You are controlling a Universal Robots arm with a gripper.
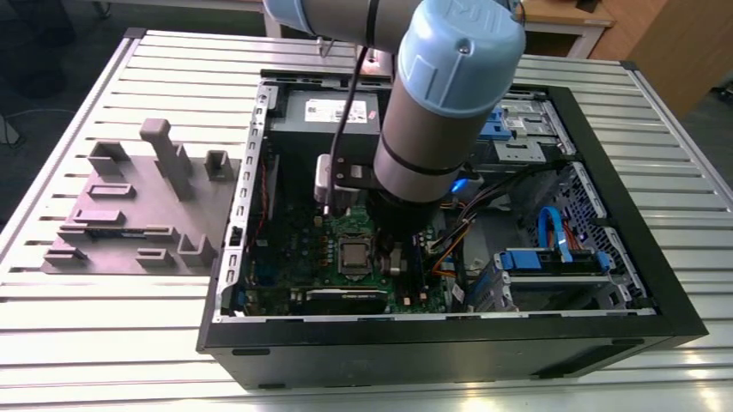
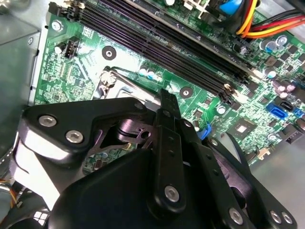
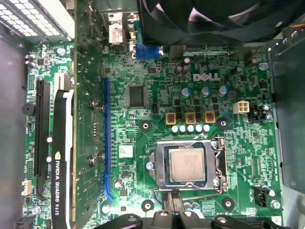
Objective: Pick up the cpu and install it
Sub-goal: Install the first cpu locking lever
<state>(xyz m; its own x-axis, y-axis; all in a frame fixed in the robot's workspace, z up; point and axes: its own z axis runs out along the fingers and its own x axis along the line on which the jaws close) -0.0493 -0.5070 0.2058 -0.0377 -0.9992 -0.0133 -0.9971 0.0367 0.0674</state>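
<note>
CPU (image 3: 187, 164) seated flat inside the socket frame (image 3: 159, 168) on the green motherboard (image 3: 157, 76), silvery top up, seen in the first wrist view. Arm (image 1: 441, 112) reaching down into the open PC case (image 1: 641, 283) on the table (image 1: 126, 343). Gripper (image 3: 175, 200) just beside the socket's edge, not touching the CPU. Jaws: shut; nothing seen held.
</note>
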